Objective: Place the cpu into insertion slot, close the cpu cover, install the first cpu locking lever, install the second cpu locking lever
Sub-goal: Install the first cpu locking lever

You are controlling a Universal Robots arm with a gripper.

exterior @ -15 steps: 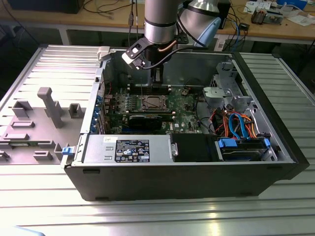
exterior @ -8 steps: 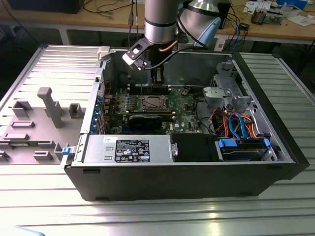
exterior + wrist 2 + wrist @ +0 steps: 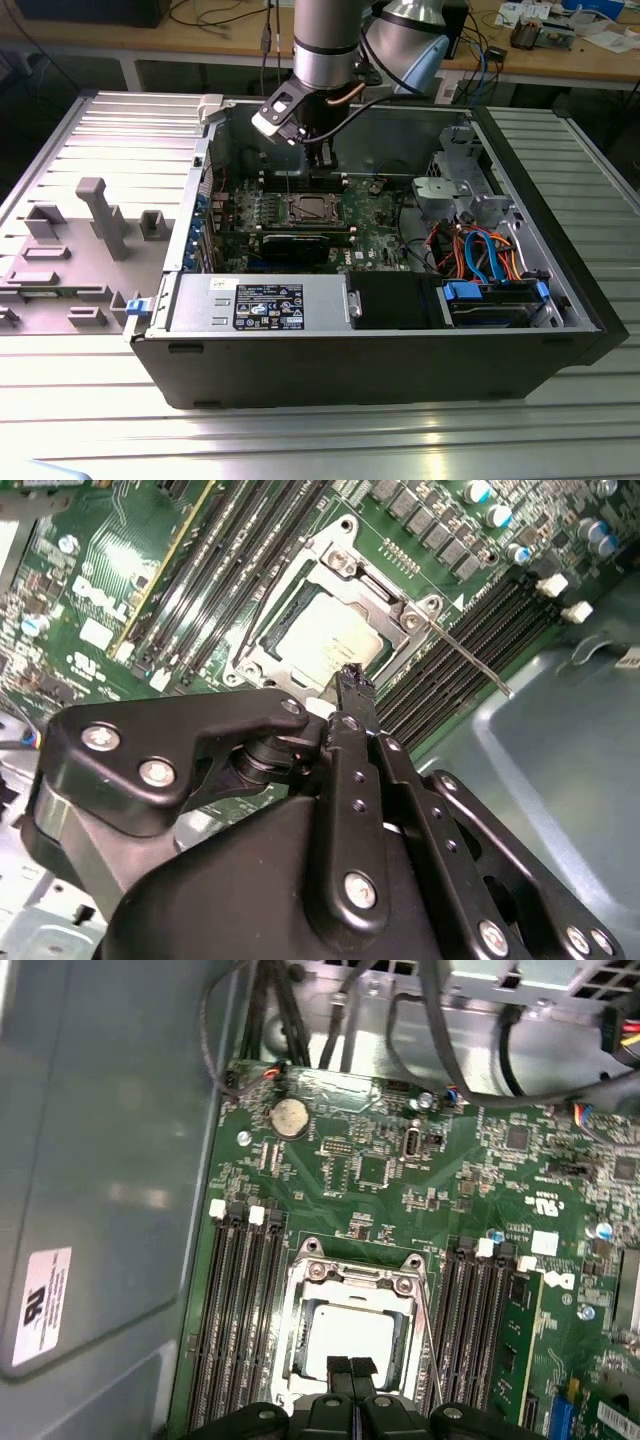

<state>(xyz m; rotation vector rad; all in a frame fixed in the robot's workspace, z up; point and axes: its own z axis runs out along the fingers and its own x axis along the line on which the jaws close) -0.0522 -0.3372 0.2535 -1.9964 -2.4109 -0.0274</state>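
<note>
The cpu [image 3: 352,1332], with its silver-grey top, lies in the insertion slot [image 3: 305,210] on the green board. The cpu cover [image 3: 352,1282] lies flat around it as a silver frame. A thin locking lever [image 3: 472,662] sticks out sideways from one corner of the socket, over the memory slots. Another thin wire lever [image 3: 252,605] curves along the opposite side. My gripper [image 3: 351,1367] hangs just above the socket's edge. Its two black fingertips [image 3: 351,680] are pressed together and shut on nothing. In the exterior view the gripper [image 3: 321,157] is inside the case, above the board.
Long black memory slots [image 3: 238,1310] flank the socket on both sides. A metal drive cage [image 3: 462,175] and a bundle of coloured cables [image 3: 480,250] fill the case towards the exterior view's right. The power supply [image 3: 260,302] runs along the near wall. A grey fixture [image 3: 100,220] stands outside the case.
</note>
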